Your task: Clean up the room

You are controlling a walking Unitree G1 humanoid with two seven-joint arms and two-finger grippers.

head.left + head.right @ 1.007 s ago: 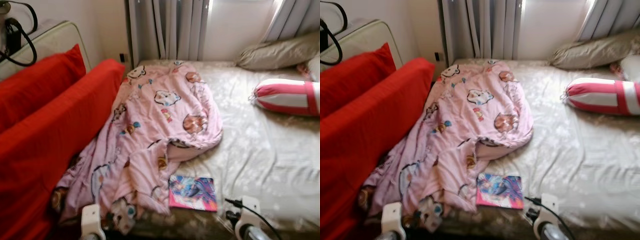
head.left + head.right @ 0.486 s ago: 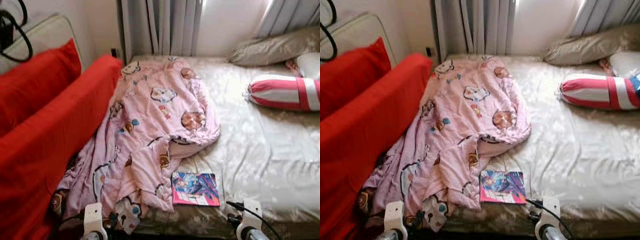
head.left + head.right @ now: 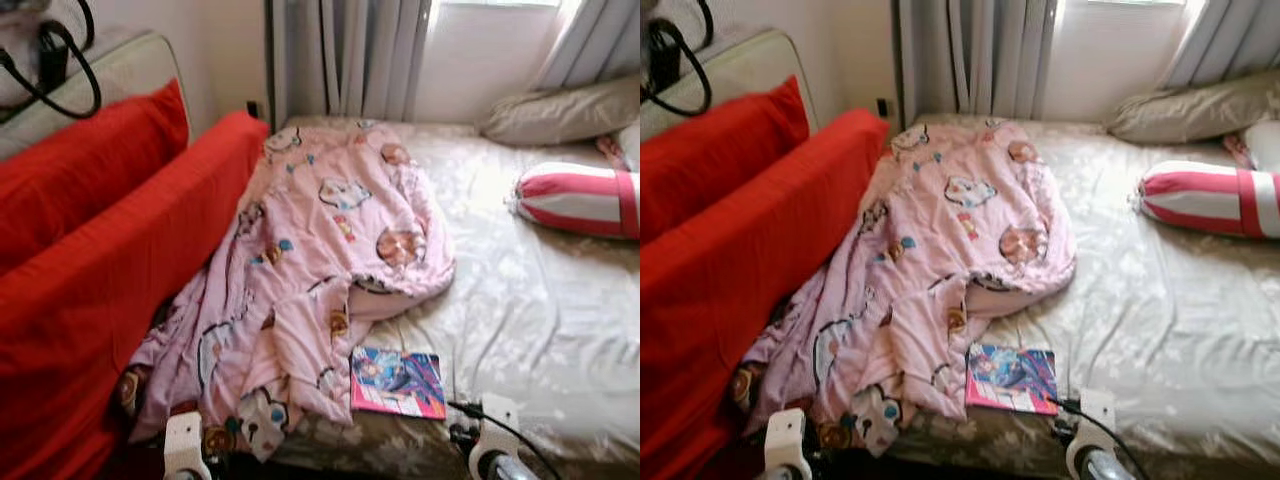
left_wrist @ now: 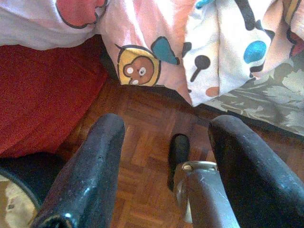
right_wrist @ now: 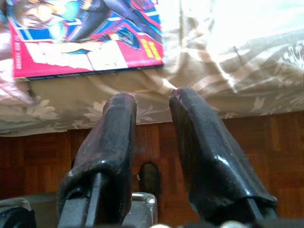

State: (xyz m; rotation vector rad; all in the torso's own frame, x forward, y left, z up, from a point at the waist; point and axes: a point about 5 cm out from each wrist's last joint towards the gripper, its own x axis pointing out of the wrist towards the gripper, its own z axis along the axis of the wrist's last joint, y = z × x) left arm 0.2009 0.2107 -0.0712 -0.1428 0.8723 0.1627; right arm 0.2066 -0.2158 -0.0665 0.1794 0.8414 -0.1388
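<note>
Just beyond the right gripper (image 5: 152, 102), past its fingertips, a pink comic magazine (image 3: 398, 382) lies flat at the near edge of the bed (image 3: 540, 300), cover up, apart from the fingers; right gripper fingers stand a narrow gap apart, nothing between them, hanging over parquet floor (image 5: 42, 156) in front of the mattress edge. Left gripper (image 4: 164, 128) wide open and empty, high over the floor, with the hanging corner of the pink cartoon-print blanket (image 3: 320, 250) just ahead of its tips and red sofa fabric (image 4: 42, 95) off to its side. Blanket is crumpled, draped over the bed's near edge beside red sofa (image 3: 110, 260); its lower edge touches the magazine. Far from both grippers: red-and-white striped bolster (image 3: 580, 198), beige pillow (image 3: 565, 110), grey curtains (image 3: 345, 55).
</note>
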